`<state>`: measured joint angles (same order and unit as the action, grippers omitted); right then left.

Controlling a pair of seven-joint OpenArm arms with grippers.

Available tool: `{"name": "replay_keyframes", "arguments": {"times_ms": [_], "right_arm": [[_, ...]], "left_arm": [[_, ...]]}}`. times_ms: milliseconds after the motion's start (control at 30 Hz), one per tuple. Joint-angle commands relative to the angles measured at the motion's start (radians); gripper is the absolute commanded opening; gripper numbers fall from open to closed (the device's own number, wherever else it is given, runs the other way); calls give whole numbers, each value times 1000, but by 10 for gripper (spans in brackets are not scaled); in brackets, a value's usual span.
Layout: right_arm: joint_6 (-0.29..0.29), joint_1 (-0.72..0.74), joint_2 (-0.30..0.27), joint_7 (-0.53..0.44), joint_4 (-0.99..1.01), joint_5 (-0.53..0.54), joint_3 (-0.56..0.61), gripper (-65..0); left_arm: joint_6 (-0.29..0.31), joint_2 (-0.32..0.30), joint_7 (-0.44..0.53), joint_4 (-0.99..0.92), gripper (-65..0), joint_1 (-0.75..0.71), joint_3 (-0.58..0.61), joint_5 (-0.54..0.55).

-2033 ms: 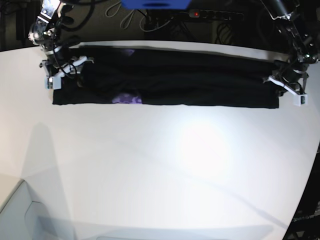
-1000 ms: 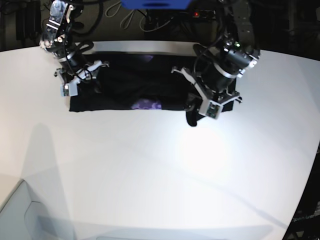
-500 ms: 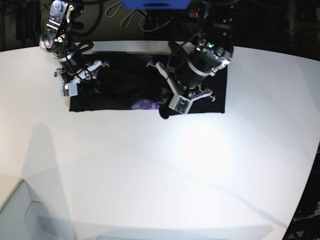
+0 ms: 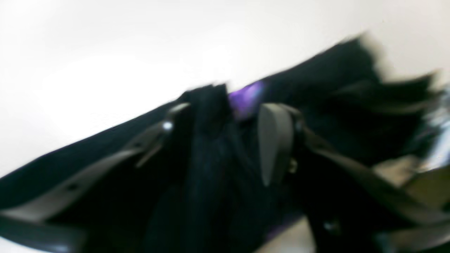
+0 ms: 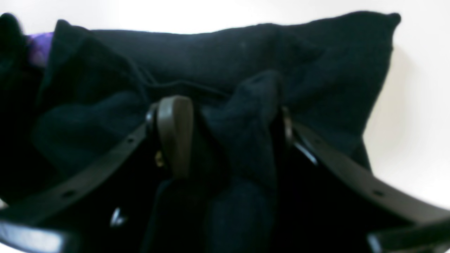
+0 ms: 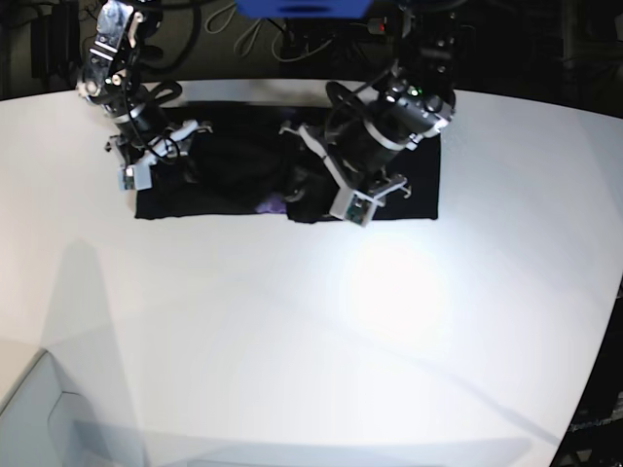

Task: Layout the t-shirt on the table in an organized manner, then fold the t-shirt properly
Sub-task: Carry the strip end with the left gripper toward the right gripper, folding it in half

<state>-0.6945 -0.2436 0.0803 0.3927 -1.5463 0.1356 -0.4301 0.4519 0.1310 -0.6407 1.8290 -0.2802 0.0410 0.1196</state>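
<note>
The black t-shirt (image 6: 234, 146) lies as a folded band along the far side of the white table (image 6: 292, 341). Its purple print (image 6: 271, 204) peeks out at the front edge. My left gripper (image 6: 310, 195) is moving well above the band's middle. In the blurred left wrist view its jaws (image 4: 226, 109) stand apart, with a ridge of shirt (image 4: 207, 140) between them and the print (image 4: 246, 95) just beyond. My right gripper (image 6: 161, 146) hovers above the shirt's left end. Its jaws (image 5: 228, 105) stand wide, and a hump of shirt (image 5: 242, 123) rises between them.
Cables and a power strip (image 6: 409, 27) lie beyond the table's far edge, next to a blue object (image 6: 302, 8). A pale box corner (image 6: 39, 418) sits at the near left. The table's curved edge (image 6: 599, 350) runs down the right side.
My left arm has carried the shirt's right end leftward over the band, which is now shorter, and its jaws have spread apart. The right arm has not moved for a second.
</note>
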Motion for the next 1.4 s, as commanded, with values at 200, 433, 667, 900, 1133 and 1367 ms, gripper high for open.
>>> {"name": "replay_keyframes", "arguments": {"times_ms": [200, 433, 667, 900, 1133, 1367], "right_arm": [[-4, 19, -7, -16, -16, 6, 3, -273], [-4, 16, -3, -15, -101, 6, -2, -270], [-4, 10, 55, -5, -240, 6, -65, -233], [-4, 3, 54, -5, -164, 5, -140, -231], [-4, 0, 19, -10, -56, 5, -145, -231], [-4, 2, 17, -15, 48, 5, -143, -232]], "left_arm": [[-5, -116, 25, 90, -317, 14, -43, 228], [3, -205, 17, -24, -438, 12, -266, 234], [5, -216, 25, -223, -438, 55, -315, 226], [5, -215, 25, -274, -438, 75, -312, 226], [5, -215, 25, -291, -438, 77, -316, 226], [5, -215, 25, -294, -438, 77, -316, 226]]}}
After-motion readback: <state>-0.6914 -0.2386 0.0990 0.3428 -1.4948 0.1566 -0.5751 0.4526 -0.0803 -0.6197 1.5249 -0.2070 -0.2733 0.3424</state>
